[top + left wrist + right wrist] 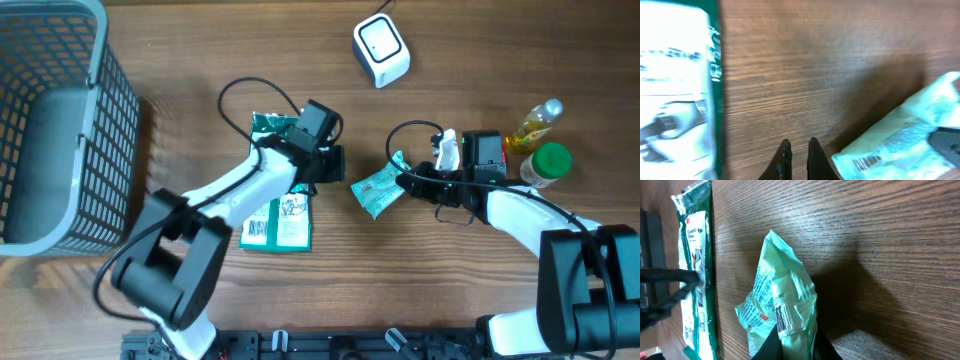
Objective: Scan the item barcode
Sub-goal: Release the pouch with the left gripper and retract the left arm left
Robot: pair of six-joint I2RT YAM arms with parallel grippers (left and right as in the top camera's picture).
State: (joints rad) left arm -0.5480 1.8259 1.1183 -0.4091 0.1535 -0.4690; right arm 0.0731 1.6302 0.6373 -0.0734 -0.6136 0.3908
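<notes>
My right gripper (404, 183) is shut on the end of a crumpled light-green packet (377, 190), which hangs just above the table and casts a shadow. In the right wrist view the packet (777, 292) rises from between the fingers of the right gripper (795, 344), its barcode (781, 317) facing the camera. My left gripper (340, 165) sits just left of the packet, shut and holding nothing. In the left wrist view the left gripper (797, 146) has closed tips over bare wood, with the packet (905, 137) and its barcode (867, 162) at the lower right. A white scanner (381, 50) stands at the back.
A green-and-white flat pack (278, 222) lies under the left arm, with its dark green end showing beyond the arm. A grey mesh basket (60, 130) fills the left side. A yellow bottle (533, 125) and a green-capped jar (546, 165) stand at the right.
</notes>
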